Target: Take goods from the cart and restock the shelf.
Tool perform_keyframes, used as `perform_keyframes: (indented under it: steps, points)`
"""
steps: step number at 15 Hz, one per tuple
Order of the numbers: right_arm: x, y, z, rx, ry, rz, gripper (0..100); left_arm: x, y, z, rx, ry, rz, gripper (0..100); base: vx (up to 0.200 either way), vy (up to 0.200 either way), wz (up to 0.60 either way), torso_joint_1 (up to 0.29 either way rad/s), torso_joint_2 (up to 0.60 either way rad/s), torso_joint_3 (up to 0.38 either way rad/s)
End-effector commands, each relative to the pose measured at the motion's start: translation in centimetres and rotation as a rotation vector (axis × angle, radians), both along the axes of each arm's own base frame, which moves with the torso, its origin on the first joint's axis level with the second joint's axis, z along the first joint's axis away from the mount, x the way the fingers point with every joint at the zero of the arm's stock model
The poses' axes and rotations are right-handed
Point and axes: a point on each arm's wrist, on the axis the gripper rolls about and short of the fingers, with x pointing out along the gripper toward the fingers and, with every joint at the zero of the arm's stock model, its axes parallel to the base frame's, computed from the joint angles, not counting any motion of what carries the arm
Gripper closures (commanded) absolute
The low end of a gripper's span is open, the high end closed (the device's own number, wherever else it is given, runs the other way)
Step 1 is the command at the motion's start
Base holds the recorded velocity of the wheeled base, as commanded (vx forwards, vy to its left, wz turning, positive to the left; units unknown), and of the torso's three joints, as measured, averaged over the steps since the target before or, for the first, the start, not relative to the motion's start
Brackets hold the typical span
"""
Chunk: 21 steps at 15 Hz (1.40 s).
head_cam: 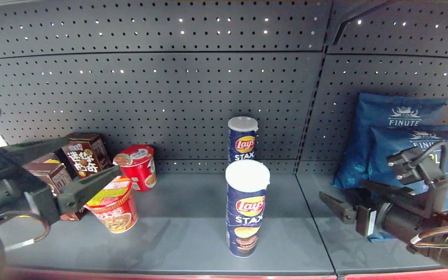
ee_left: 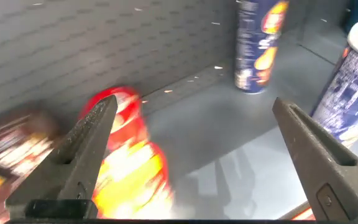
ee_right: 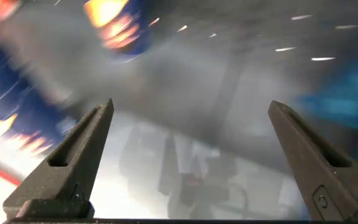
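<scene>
Shelf (head_cam: 185, 237) stocked; we note front can (head_cam: 246, 210) upright between left gripper (ee_left: 192, 104) and right gripper (ee_right: 190, 104), both spread wide, empty; right looks nearer.

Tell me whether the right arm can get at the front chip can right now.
Probably yes. The right gripper is open beside the front chip can, with only bare shelf between them; the rear can stands behind, out of the way.

Open shelf floor (head_cam: 185, 229) between noodle cup (head_cam: 114, 210) and front chip can (head_cam: 246, 210) (second can (head_cam: 242, 142) behind), seemingly unobstructed.
</scene>
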Motion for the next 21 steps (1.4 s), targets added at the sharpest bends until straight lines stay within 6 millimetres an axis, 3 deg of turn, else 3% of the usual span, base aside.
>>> perform_keyframes:
  steps: [1, 4, 5, 6, 11, 14, 17, 21]
  points:
    - [-2.1, -4.9, 2.3, 0.065, -0.125, -0.193, 0, -6.9, 2.9, -2.3, -0.031, -0.110, 0.123, 0, 0.000, 0.000, 0.00, 0.000, 0.00, 0.000]
    - [-4.8, -8.4, 2.1, 0.074, -0.181, -0.367, 0, -10.9, 3.6, -6.4, -0.031, -0.128, 0.170, 0, 0.000, 0.000, 0.00, 0.000, 0.00, 0.000]
    - [-5.6, -9.1, 1.6, 0.070, -0.182, -0.407, 0, -11.5, 3.7, -6.8, -0.030, -0.126, 0.187, 0, 0.000, 0.000, 0.00, 0.000, 0.00, 0.000]
    - [-7.9, -10.3, 0.0, 0.060, -0.177, -0.488, 0, -12.7, 3.9, -7.6, -0.026, -0.111, 0.218, 0, 0.000, 0.000, 0.00, 0.000, 0.00, 0.000]
    - [-15.7, -11.2, -4.4, 0.042, -0.198, -0.589, 0, -16.5, 4.4, -10.9, -0.036, -0.106, 0.250, 0, 0.000, 0.000, 0.00, 0.000, 0.00, 0.000]
    - [-18.7, -11.2, -6.1, 0.051, -0.233, -0.580, 0, -16.8, 4.4, -12.4, -0.085, -0.104, 0.256, 0, 0.000, 0.000, 0.00, 0.000, 0.00, 0.000]
    - [-20.1, -11.1, -8.0, 0.060, -0.252, -0.539, 0, -15.8, 4.2, -14.9, -0.088, -0.108, 0.225, 0, 0.000, 0.000, 0.00, 0.000, 0.00, 0.000]
    - [-19.8, -10.8, -8.9, 0.065, -0.219, -0.415, 0, -15.7, 4.2, -15.4, -0.074, -0.064, 0.225, 0, 0.000, 0.000, 0.00, 0.000, 0.00, 0.000]
